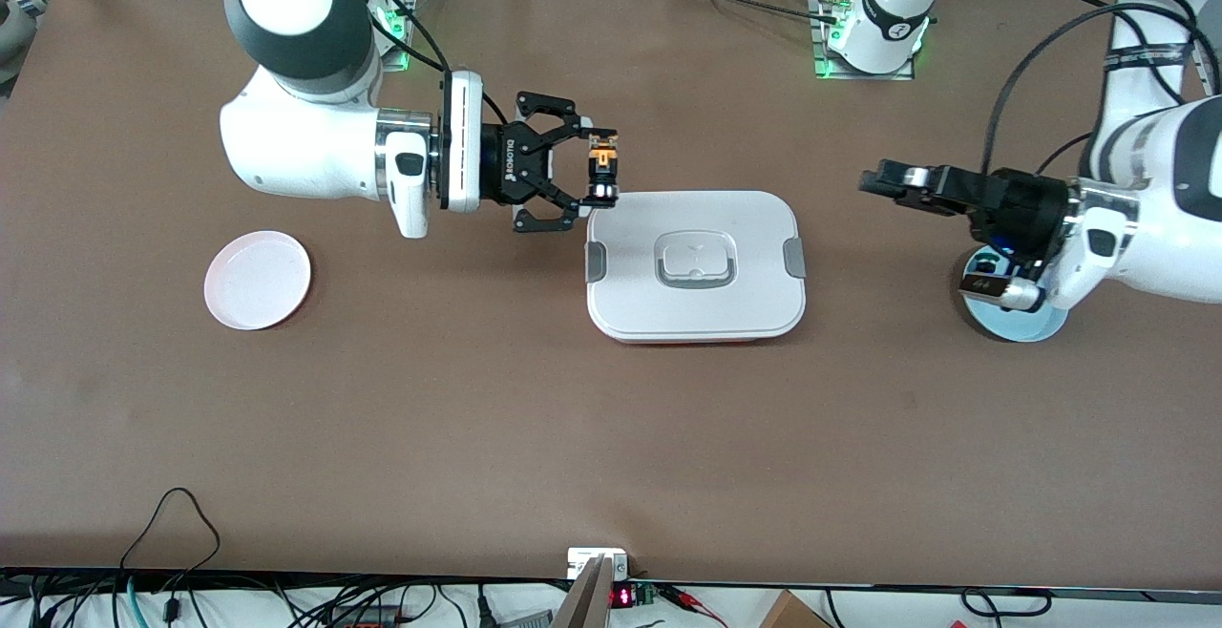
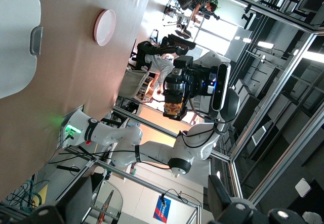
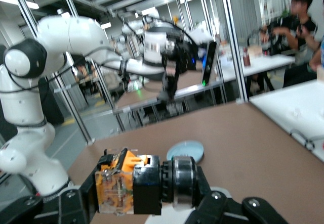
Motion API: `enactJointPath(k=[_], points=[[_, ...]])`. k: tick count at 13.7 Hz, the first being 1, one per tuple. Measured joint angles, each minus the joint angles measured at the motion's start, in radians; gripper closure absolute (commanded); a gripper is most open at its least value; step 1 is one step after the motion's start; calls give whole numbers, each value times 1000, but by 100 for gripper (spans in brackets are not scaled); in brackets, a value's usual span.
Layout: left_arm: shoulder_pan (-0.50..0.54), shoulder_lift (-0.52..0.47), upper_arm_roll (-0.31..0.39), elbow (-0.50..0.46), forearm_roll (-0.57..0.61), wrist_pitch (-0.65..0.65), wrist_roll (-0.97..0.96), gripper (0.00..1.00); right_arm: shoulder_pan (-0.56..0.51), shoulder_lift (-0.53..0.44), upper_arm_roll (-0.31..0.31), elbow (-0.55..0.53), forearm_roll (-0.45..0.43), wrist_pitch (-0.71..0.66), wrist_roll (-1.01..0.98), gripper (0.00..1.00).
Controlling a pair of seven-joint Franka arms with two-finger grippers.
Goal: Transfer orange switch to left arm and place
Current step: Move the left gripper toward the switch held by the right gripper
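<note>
My right gripper (image 1: 594, 170) is shut on the orange switch (image 1: 603, 168) and holds it in the air just off the corner of the white box (image 1: 697, 308) toward the robots' bases. In the right wrist view the orange switch (image 3: 121, 183) sits crosswise between the fingers (image 3: 76, 206). My left gripper (image 1: 871, 179) is open and empty, level over the table between the box and a blue plate, pointing at the box. The left wrist view shows its fingers (image 2: 225, 196) wide apart, with the right gripper and the switch (image 2: 173, 105) farther off.
A pink plate (image 1: 258, 280) lies toward the right arm's end of the table. A blue plate (image 1: 1014, 323) lies under the left arm, with a small dark object with a blue part (image 1: 993, 256) on it, partly hidden. The box stands mid-table between the grippers.
</note>
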Motion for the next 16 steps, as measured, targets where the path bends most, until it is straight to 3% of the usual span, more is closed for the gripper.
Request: enactJointPath(k=[2, 6, 9, 16], points=[[-3, -15, -81, -29, -5, 110, 9, 0, 16, 9, 0, -7, 88, 3, -61, 100], [-9, -135, -222, -150, -25, 316, 13, 0, 48, 12, 0, -8, 202, 8, -108, 100], [-9, -184, -274, -190, -33, 390, 4, 0, 64, 28, 0, -8, 220, 43, -129, 100], [-8, -196, -383, -198, -34, 567, -25, 0, 81, 32, 0, -8, 224, 85, -134, 100]])
